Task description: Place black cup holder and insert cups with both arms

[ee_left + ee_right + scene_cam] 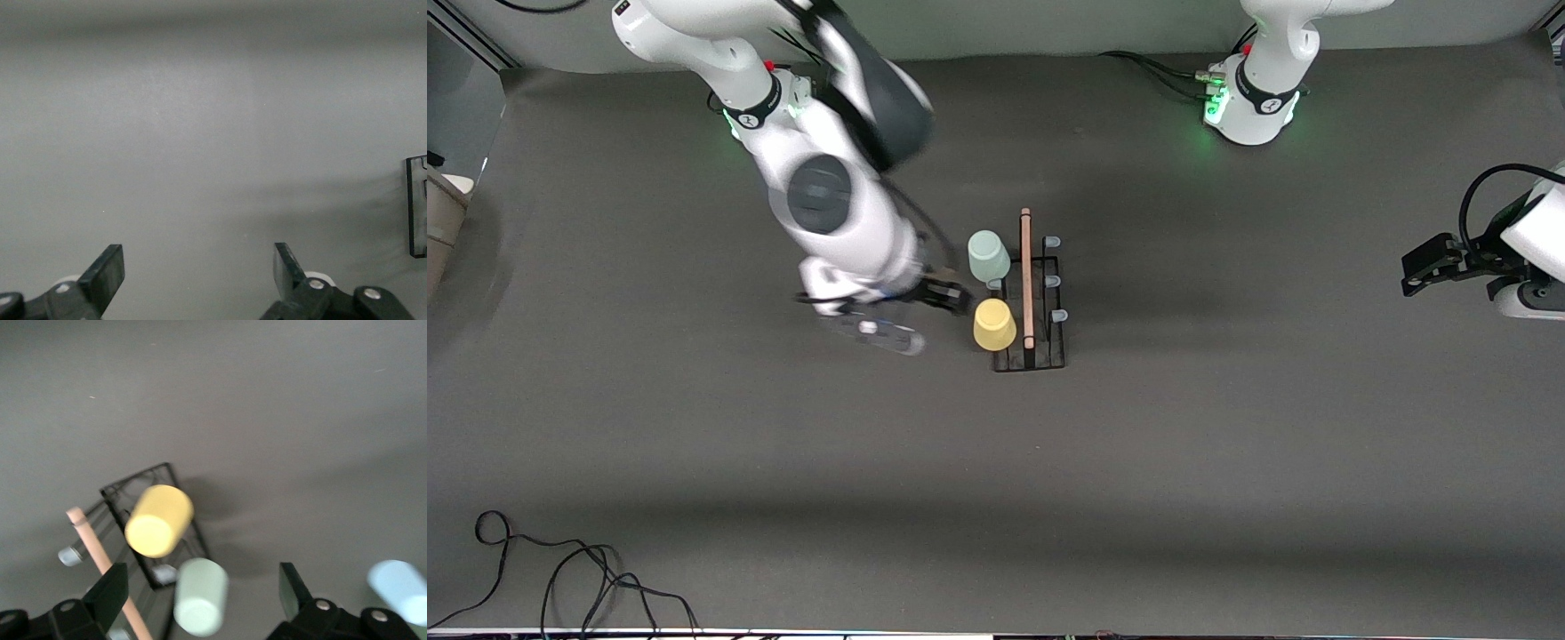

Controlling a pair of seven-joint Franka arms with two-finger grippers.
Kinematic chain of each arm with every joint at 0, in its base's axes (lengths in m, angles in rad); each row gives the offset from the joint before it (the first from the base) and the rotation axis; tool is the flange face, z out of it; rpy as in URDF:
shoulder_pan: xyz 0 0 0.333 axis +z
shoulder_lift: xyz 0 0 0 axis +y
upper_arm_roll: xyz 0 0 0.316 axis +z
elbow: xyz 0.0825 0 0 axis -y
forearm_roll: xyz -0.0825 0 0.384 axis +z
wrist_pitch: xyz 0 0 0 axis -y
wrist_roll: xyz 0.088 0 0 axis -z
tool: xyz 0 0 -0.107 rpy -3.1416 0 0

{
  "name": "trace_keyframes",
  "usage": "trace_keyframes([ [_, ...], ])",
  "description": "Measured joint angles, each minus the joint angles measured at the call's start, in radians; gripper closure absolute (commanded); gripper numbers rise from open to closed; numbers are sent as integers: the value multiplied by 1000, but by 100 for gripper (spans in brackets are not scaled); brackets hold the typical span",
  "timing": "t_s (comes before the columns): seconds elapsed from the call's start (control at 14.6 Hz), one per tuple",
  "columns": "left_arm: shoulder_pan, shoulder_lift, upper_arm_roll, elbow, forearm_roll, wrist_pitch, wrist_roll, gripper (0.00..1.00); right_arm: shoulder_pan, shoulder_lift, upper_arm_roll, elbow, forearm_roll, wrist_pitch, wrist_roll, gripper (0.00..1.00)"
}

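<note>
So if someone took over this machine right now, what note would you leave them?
Left gripper: jaws open, empty, waiting over the left arm's end of the table.
Right gripper: jaws open, empty, beside the black cup holder, close to the yellow cup.
Done: the holder stands mid-table; the grey-green cup and the yellow cup sit on its pegs.
Left to do: the light blue cup is off the holder, near the right gripper; it needs a peg.
</note>
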Motion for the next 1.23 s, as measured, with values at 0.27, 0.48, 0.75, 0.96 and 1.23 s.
trace_keyframes([
  [0.27, 3, 21, 0, -1, 0, 0, 0, 0, -169, -147, -20, -1, -1, -232, -253, 0],
  [0.48, 3, 20, -1, 1, 0, 0, 0, 0, -194, -228, -148, -4, -3, -329, -455, 0],
  [0.75, 3, 16, -3, 2, 0, 0, 0, 0, -198, -277, -287, -10, -66, -343, -648, 0],
  [0.96, 3, 16, -3, 2, 8, 2, 0, 0, -192, -277, -288, -39, -120, -283, -668, 0],
  [1.23, 4, 16, -3, 2, 12, 2, 0, 0, -180, -283, -286, -129, -160, -164, -671, 0],
])
